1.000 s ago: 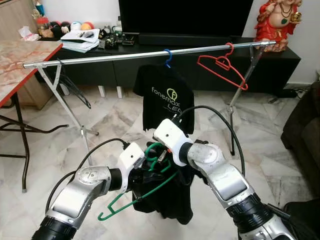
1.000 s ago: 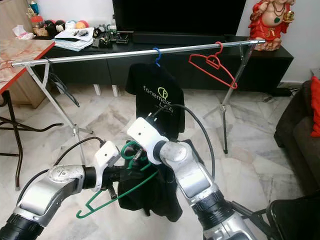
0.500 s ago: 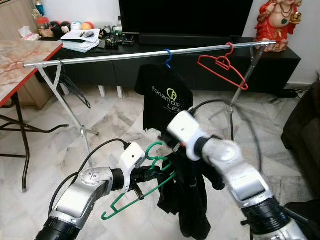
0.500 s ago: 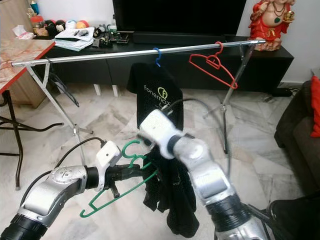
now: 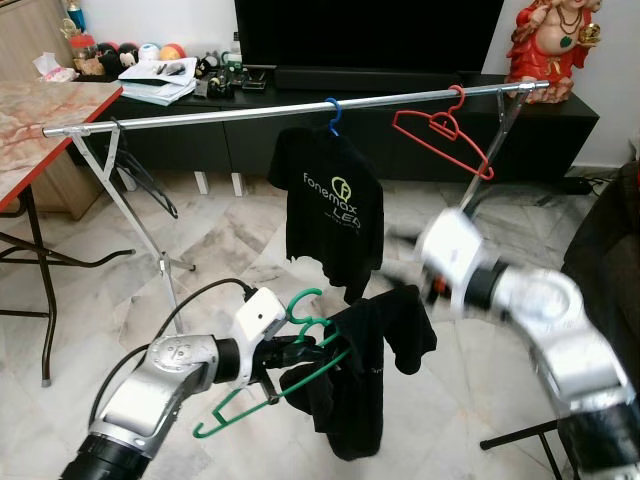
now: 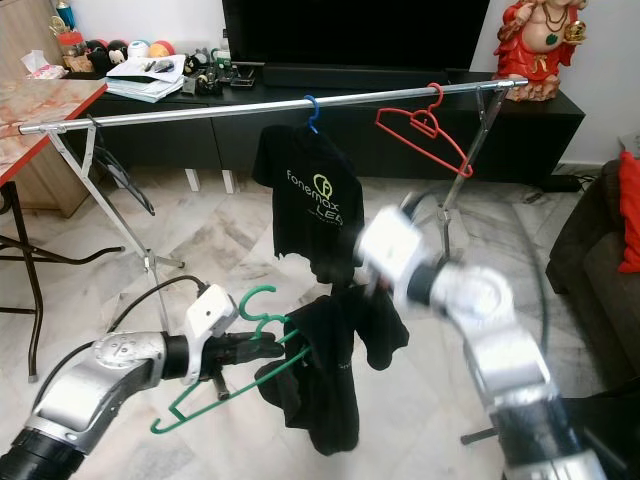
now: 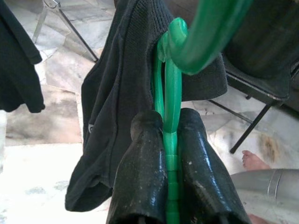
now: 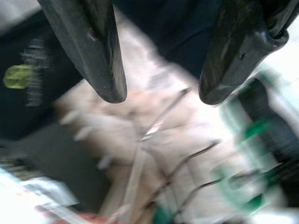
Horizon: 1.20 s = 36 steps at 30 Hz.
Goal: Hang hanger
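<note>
Hanger (image 5: 300, 345) sits clamped at its neck in your left hand (image 7: 169, 140), light and stiff, with the limp garment (image 5: 355, 385) dragging one side down. Your right hand (image 8: 161, 60) is spread apart, holding nothing; keep the neck grip and lead the hook to the rail (image 5: 250, 113).

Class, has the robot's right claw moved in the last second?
Yes. The right claw swung away rightward from the green plastic hanger, toward the red hanger.

A rail (image 5: 250, 112) runs left to right across the room. A shirt (image 5: 330, 205) hangs from its middle; an empty hanger (image 5: 445, 135) hangs to the right. Behind the rail stands a cabinet (image 5: 400, 110). A table (image 5: 40, 110) stands at the left. Nearer the robot, below the rail, a hanger (image 5: 290, 360) carries a garment (image 5: 360, 380).
</note>
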Available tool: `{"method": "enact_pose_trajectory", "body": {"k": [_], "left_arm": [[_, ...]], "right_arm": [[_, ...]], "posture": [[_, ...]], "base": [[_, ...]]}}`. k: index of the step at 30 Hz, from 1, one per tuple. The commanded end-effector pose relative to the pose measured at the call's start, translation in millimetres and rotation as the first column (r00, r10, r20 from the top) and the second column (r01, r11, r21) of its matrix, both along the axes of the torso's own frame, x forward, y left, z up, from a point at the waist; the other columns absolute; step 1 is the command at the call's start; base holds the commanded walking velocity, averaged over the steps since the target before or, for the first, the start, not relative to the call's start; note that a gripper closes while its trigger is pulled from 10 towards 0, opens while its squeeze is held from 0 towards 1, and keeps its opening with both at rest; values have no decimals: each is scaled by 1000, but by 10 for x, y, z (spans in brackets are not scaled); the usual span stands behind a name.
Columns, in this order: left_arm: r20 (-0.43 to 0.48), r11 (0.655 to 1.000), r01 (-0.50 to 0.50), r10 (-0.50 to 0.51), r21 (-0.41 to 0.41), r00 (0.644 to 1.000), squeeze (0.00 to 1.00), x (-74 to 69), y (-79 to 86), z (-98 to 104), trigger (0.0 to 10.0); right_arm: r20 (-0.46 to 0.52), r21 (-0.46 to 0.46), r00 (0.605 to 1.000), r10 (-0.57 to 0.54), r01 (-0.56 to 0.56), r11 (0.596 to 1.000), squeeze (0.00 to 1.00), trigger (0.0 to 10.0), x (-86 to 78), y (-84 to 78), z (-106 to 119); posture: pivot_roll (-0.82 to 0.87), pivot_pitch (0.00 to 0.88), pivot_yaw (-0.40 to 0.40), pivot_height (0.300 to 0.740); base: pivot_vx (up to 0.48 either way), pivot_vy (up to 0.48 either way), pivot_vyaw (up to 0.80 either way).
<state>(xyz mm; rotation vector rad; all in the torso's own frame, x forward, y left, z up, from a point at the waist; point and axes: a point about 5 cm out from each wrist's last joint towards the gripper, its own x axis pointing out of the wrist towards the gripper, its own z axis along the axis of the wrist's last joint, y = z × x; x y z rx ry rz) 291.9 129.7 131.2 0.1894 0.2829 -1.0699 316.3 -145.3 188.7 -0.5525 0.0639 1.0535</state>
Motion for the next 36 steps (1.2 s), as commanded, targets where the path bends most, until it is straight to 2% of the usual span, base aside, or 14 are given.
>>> {"method": "enact_pose_trajectory", "body": {"k": [1,2,3,11,12,13,18,23,27,29,36], "left_arm": [[48,999,53,-54,7,997,0,-23,-16,68,10000],[55,998,62,-63,8,997,0,-29,-12,75,10000],[70,995,95,-96,10,993,0,-56,-6,92,10000],[90,970,242,-244,33,966,0,-168,-20,125,10000],[88,966,255,-258,38,962,0,-178,-23,125,10000],[84,959,281,-284,43,955,0,-197,-28,129,10000],[85,950,308,-312,51,946,0,-216,-29,144,10000],[83,944,324,-329,64,941,0,-222,-22,143,10000],[84,943,325,-329,67,940,0,-217,-30,146,10000],[83,941,333,-338,65,938,0,-232,-43,155,10000],[85,932,355,-361,78,929,0,-232,-74,179,10000]], "right_arm": [[-9,-52,997,82,-83,995,0,10000,-13,-63,30],[-27,-62,996,84,-85,994,0,10000,0,-89,20],[-46,-55,994,95,-98,994,1000,10000,47,-135,35],[-18,-60,969,245,-245,968,1000,10000,112,-158,138],[-31,-61,962,272,-273,960,553,10000,108,-150,134],[-65,-52,940,334,-337,940,0,10000,72,-139,116],[-117,-64,911,395,-404,912,0,10000,46,-137,51],[-195,-81,859,473,-494,865,0,10000,-2,-116,-58],[-224,-76,848,481,-507,858,0,10000,-12,-91,-133],[-261,-54,816,516,-546,836,0,10000,-62,-55,-195],[-274,-64,811,516,-551,832,0,10000,-60,58,-365]], "posture": [[-15,93,-12,740],[-12,91,-9,740],[-10,86,-8,740],[-6,67,-5,740],[-6,60,-4,740],[-3,54,-5,740],[2,46,-4,740],[8,36,-1,740],[8,35,0,740],[19,26,3,740],[23,25,5,740]], "base": [[0,0,0],[0,0,0],[0,0,0],[0,0,0],[0,0,0],[0,0,0],[0,0,0],[0,0,0],[0,0,0],[0,0,0],[0,0,0]]}}
